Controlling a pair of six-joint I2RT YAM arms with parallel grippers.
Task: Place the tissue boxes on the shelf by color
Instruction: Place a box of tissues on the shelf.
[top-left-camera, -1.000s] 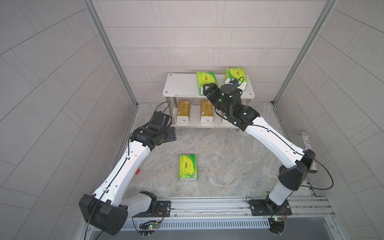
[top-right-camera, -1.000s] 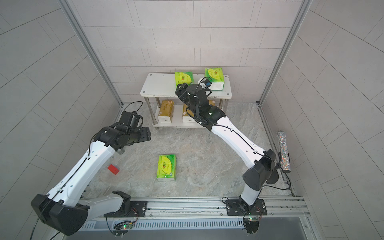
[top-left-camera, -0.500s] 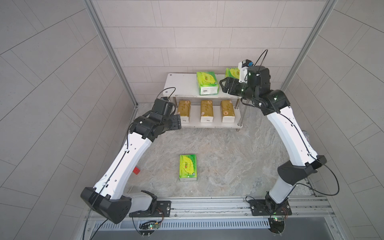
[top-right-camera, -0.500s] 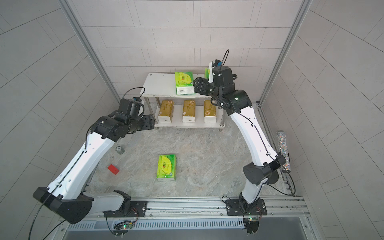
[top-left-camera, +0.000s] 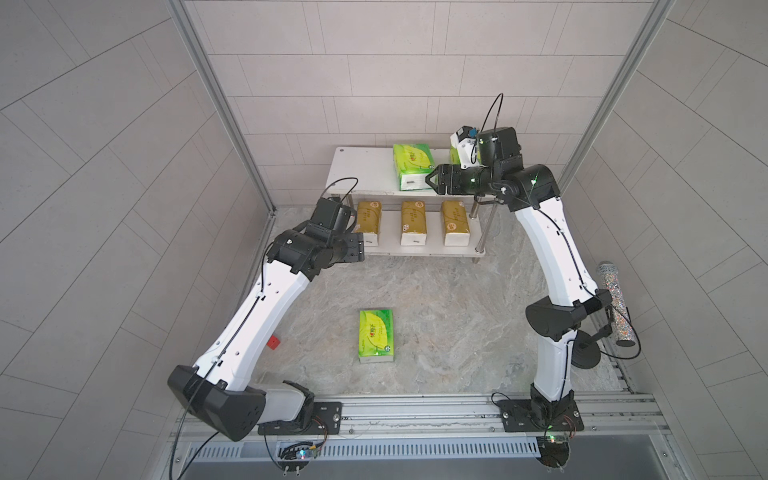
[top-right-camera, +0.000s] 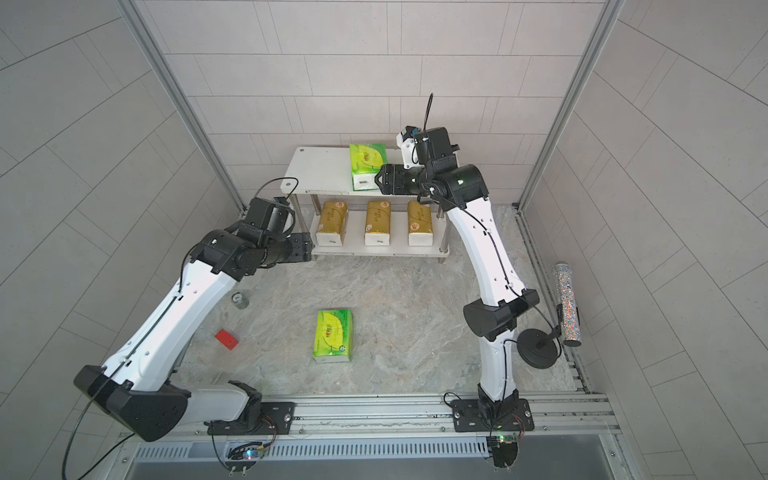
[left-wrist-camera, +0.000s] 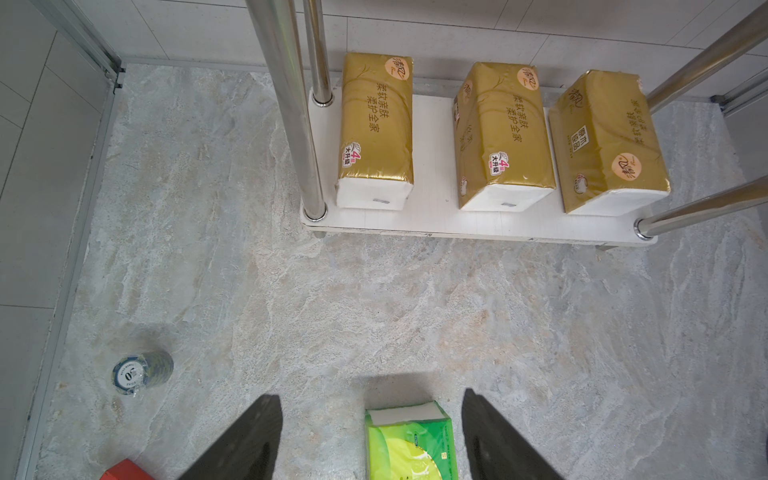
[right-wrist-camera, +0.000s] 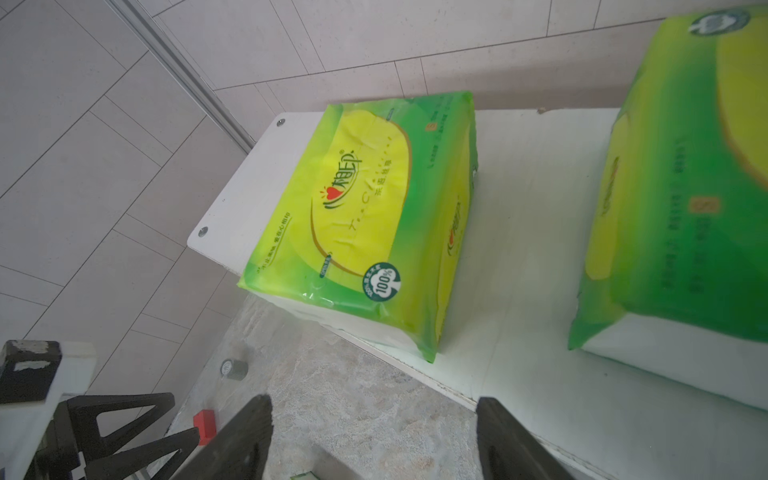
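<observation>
The shelf (top-left-camera: 365, 170) holds three gold-brown tissue boxes (top-left-camera: 413, 220) (left-wrist-camera: 503, 133) in a row on its lower board. One green tissue box (top-left-camera: 411, 166) (right-wrist-camera: 365, 220) lies on the upper board; a second green one (right-wrist-camera: 681, 187) beside it is mostly hidden behind my right wrist in both top views. Another green box (top-left-camera: 376, 334) (left-wrist-camera: 409, 444) lies on the floor. My right gripper (top-left-camera: 430, 183) (right-wrist-camera: 374, 400) hovers open and empty at the upper board's front edge. My left gripper (top-left-camera: 359, 249) (left-wrist-camera: 370, 397) is open and empty, high by the shelf's left front corner.
A red block (top-right-camera: 226, 338) and a small grey roll (top-right-camera: 240, 300) lie on the floor at the left. A glittery cylinder on a black stand (top-left-camera: 615, 307) stands by the right wall. Tiled walls close in three sides; a metal rail (top-left-camera: 415, 409) runs along the front.
My right arm has swung up and to the right, away from the lower tier, uncovering the third gold box. My left gripper has risen and moved toward the shelf's left side.
</observation>
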